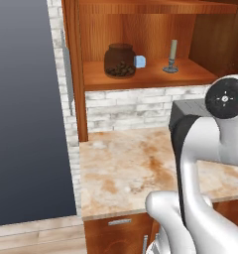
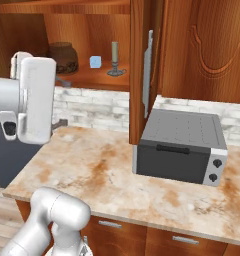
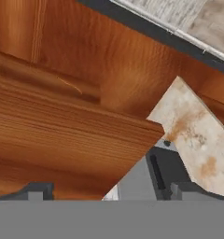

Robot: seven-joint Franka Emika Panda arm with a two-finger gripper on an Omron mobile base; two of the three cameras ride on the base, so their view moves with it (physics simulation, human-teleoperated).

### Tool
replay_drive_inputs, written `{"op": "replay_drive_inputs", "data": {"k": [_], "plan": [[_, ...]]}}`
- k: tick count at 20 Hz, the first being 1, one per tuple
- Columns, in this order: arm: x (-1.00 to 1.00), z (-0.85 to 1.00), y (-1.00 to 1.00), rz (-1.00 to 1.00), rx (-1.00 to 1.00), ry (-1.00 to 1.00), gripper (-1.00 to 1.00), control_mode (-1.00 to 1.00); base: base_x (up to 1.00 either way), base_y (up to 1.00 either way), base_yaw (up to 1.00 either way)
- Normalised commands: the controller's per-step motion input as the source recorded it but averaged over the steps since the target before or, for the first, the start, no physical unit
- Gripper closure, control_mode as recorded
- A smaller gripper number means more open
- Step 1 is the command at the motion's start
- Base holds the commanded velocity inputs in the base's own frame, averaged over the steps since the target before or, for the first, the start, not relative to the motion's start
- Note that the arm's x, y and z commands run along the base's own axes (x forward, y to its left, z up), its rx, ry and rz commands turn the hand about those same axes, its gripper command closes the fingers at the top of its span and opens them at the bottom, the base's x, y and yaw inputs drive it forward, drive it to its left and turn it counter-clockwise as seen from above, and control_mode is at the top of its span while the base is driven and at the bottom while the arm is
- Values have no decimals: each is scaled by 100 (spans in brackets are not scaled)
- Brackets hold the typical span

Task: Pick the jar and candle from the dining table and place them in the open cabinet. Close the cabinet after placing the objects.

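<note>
The hand [image 3: 104,189], spread wide and holding nothing, faces the cabinet [image 3: 76,135] door's edge, while the jar [image 1: 120,60], a blue cube [image 1: 140,61] and the candle [image 1: 171,59] stand on the cabinet's shelf above the desk [image 1: 141,163], a toaster oven [image 2: 182,147] nearby.

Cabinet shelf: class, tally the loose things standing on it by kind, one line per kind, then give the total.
Jar: 1
Candle on its holder: 1
Small pale-blue cube: 1
Total: 3
</note>
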Motion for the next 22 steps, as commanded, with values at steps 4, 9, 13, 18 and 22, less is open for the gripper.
{"op": "replay_drive_inputs", "data": {"k": [4,9,13,18,22], "plan": [[-51,1,-16,-3,9,-18,-100,-100,0,0,0],[-55,-1,-25,0,5,-19,-100,-100,0,0,0],[-62,-2,-23,-2,12,-14,-100,-100,0,0,0],[-60,0,-21,0,16,-1,-100,-100,0,0,0],[-52,0,-21,0,13,-1,-100,-100,0,0,0]]}}
